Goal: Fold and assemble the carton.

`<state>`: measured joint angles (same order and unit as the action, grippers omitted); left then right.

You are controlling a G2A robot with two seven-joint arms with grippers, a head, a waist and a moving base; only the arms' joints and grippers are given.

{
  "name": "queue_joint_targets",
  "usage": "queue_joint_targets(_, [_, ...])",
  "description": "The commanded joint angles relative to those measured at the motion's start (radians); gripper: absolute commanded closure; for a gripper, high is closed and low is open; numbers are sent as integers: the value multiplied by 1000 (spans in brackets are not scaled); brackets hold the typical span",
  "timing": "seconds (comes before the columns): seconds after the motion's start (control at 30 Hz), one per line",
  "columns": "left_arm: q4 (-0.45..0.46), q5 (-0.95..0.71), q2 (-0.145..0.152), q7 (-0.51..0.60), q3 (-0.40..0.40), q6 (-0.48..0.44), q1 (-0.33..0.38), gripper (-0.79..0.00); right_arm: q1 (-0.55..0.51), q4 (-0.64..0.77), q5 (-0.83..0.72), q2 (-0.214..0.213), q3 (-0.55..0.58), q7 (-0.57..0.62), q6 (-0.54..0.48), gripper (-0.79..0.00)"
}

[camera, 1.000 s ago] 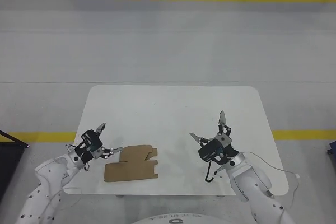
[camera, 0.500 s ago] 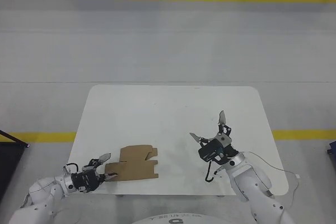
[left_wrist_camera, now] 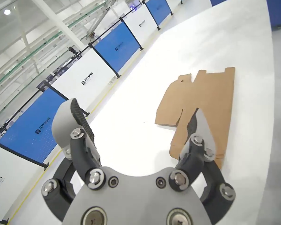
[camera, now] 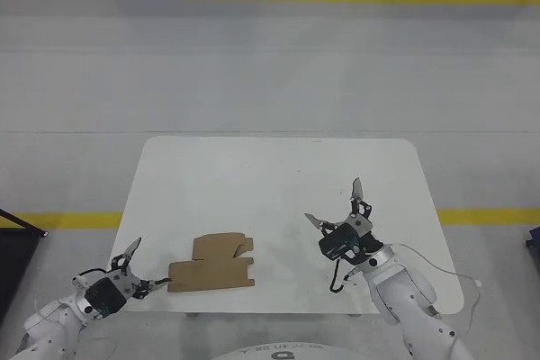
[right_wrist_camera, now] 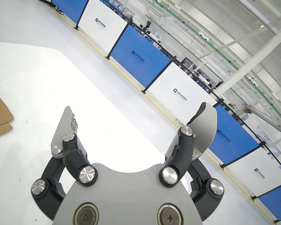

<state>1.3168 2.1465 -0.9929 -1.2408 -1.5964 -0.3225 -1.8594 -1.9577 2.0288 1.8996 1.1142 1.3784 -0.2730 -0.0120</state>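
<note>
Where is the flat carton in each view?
Top view: carton near the table's front edge, beside the left gripper.
Left wrist view: carton just ahead of that open gripper.
Right wrist view: carton corner off to one side of the right gripper.
Shared landmark: the white table.

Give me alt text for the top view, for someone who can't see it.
A flat cardboard carton lies near the robot's edge of a white table. The left gripper, open, sits at the carton's end; the right gripper, open, hangs apart over the table.
</note>
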Motion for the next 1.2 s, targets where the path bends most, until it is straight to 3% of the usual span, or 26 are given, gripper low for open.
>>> queue_joint_targets(0.0, [25, 69, 6, 13, -9, 32, -29, -785, 0, 0, 0, 0, 0, 0, 0, -785])
queue_joint_targets(0.23, [125, 177, 32, -79, -108, 198, -229, -785, 0, 0, 0, 0, 0, 0, 0, -785])
queue_joint_targets(0.33, [181, 178, 32, -20, -141, 271, -305, -785, 0, 0, 0, 0, 0, 0, 0, -785])
queue_joint_targets(0.43, [239, 197, 27, 113, -144, 330, -350, -785, 0, 0, 0, 0, 0, 0, 0, -785])
queue_joint_targets(0.7, [309, 302, 17, 417, -53, 292, -328, -785, 0, 0, 0, 0, 0, 0, 0, -785])
queue_joint_targets(1.17, [334, 348, 14, 587, -10, 287, -318, -785, 0, 0, 0, 0, 0, 0, 0, -785])
